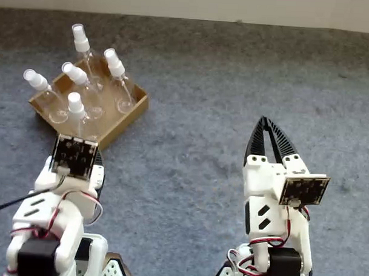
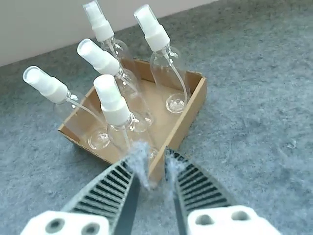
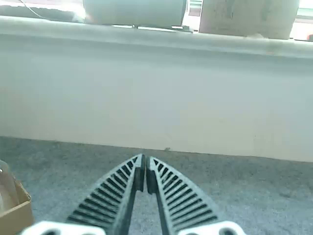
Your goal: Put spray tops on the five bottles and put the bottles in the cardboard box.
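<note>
Just ahead of your left gripper, the cardboard box sits on the grey carpet, its near corner right beyond the fingertips. All five bottles stand inside it, and each one carries a white spray top. Your left jaws stand a narrow way apart and hold nothing. Your right gripper hangs well apart from the box, out over bare carpet, its jaws pressed together on nothing.

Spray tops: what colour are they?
White; the spray tops show best in the left wrist view.
</note>
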